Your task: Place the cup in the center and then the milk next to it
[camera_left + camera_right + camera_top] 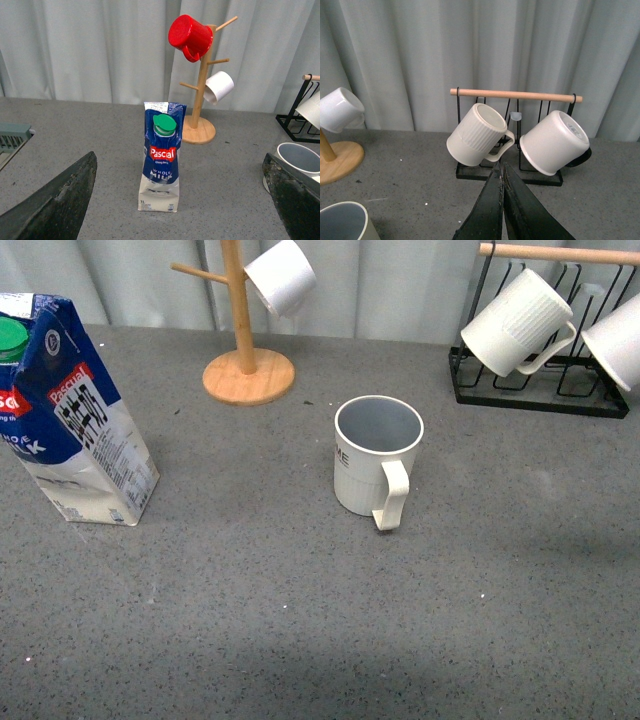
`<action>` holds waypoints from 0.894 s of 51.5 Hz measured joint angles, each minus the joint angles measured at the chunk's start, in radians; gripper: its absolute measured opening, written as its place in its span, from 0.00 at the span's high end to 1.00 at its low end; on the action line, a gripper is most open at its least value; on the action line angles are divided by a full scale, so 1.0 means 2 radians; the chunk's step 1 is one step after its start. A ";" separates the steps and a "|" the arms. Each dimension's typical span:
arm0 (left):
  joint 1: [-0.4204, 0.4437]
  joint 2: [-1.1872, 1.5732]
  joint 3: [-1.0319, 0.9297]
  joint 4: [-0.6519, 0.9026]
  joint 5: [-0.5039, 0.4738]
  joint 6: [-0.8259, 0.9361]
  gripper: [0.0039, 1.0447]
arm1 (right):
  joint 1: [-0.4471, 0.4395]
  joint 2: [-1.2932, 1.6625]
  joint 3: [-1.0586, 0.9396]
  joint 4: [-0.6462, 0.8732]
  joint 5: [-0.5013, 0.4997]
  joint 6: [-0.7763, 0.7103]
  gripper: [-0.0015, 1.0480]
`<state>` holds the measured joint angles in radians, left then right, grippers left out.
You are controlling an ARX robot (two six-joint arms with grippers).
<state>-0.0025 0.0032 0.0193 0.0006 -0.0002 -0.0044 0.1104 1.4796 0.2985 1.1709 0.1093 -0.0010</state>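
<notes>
Smooth cream-white mug [377, 452], grey-blue inside, upright at centre of grey worktop [300, 620]. Tall blue-and-white milk carton [75, 430], green cap, upright at left, well apart from mug. Left gripper [178, 156] nearer: jaws spread wide, carton straight ahead, long axis vertical. Right gripper [501, 167] jaws pressed together, empty.

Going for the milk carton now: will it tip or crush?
The tall blue-and-white milk carton stands on a narrow base, so a push near its green screw cap would probably tip it. Its paperboard walls may dent under a hard squeeze. Capped; how full, so how heavy, is unknowable.
</notes>
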 joint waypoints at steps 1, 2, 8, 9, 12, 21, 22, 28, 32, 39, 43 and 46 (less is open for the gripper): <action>0.000 0.000 0.000 0.000 0.000 0.000 0.06 | -0.002 -0.008 -0.006 -0.001 -0.002 0.000 0.99; 0.000 0.000 0.000 0.000 0.000 0.000 0.06 | -0.004 -0.016 -0.012 -0.003 -0.003 0.000 0.99; 0.000 0.000 0.000 0.000 0.000 0.000 0.06 | -0.012 -0.054 -0.041 -0.016 -0.010 0.000 0.99; 0.000 0.000 0.000 0.000 0.000 0.000 0.06 | -0.012 -0.057 -0.043 -0.017 -0.011 0.000 0.99; 0.000 0.000 0.000 0.000 0.000 0.000 0.06 | -0.015 -0.077 -0.056 -0.025 -0.015 0.000 0.99; 0.000 0.000 0.000 0.000 0.000 0.000 0.06 | -0.041 -0.141 -0.087 -0.058 -0.051 0.000 0.99; 0.000 0.000 0.000 0.000 0.000 0.000 0.06 | -0.045 -0.150 -0.090 -0.063 -0.051 0.000 0.99; 0.000 0.000 0.000 0.000 0.000 0.000 0.06 | -0.054 -0.198 -0.108 -0.094 -0.052 0.000 0.99; 0.000 0.000 0.000 0.000 0.000 0.000 0.06 | -0.054 -0.235 -0.118 -0.119 -0.052 0.000 0.99; 0.000 0.000 0.000 0.000 0.000 0.000 0.06 | -0.054 -0.294 -0.131 -0.166 -0.054 0.000 0.99; 0.000 0.000 0.000 0.000 0.000 0.000 0.06 | -0.054 -0.323 -0.136 -0.190 -0.054 0.000 0.99; 0.000 0.000 0.000 0.000 0.000 0.000 0.06 | -0.054 -0.343 -0.140 -0.207 -0.054 0.000 0.99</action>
<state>-0.0025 0.0032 0.0193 0.0006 -0.0002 -0.0044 0.0025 0.7937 0.0193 0.7574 0.0021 -0.0006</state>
